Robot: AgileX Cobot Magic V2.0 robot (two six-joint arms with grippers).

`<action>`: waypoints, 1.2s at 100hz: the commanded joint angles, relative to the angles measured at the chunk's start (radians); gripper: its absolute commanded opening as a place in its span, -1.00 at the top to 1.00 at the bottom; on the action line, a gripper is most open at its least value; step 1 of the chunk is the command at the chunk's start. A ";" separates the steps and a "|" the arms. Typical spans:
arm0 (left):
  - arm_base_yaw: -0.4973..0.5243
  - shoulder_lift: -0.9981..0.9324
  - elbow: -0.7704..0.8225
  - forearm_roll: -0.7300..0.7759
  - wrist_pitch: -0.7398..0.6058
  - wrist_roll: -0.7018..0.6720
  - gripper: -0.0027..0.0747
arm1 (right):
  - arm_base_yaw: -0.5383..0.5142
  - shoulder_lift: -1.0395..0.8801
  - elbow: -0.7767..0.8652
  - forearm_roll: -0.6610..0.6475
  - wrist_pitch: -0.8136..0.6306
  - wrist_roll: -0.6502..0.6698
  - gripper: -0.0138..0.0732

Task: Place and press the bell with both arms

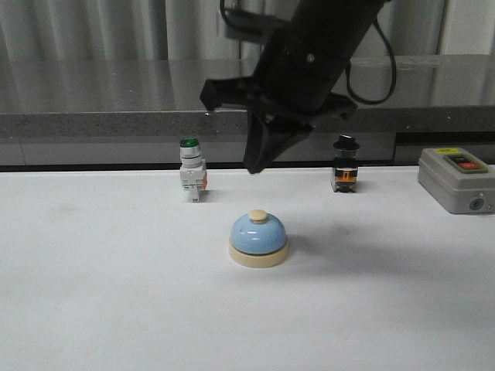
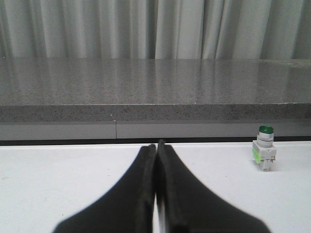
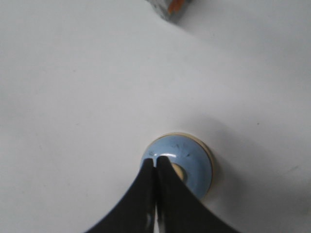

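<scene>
Light-blue domed bell (image 1: 259, 238), cream base, cream button; right fingers (image 3: 155, 167) clenched above; left fingers (image 2: 156, 155) clenched

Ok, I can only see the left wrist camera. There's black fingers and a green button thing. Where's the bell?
Observer: The bell stands on the white table, nearer the robot than the green-capped switch.
Operator: Is the other arm close to it?
Observer: Yes. The right gripper hangs above the bell, fingers together, not touching it.
Operator: Any more buttons?
Observer: A black-capped switch stands further right.
</scene>
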 commanded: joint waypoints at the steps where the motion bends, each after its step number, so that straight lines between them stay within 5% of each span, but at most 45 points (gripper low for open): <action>1: -0.001 -0.029 0.042 -0.001 -0.087 -0.006 0.98 | -0.009 -0.105 -0.022 -0.008 -0.043 -0.009 0.82; 33: -0.001 -0.029 0.042 -0.001 -0.087 -0.006 0.98 | -0.117 -0.314 0.095 -0.015 -0.101 -0.008 0.82; 81: -0.001 -0.029 0.042 -0.001 -0.087 -0.006 0.98 | -0.384 -0.767 0.507 -0.050 -0.255 -0.008 0.82; 120: -0.001 -0.029 0.042 -0.001 -0.087 -0.006 0.98 | -0.414 -1.172 0.758 -0.099 -0.297 -0.008 0.82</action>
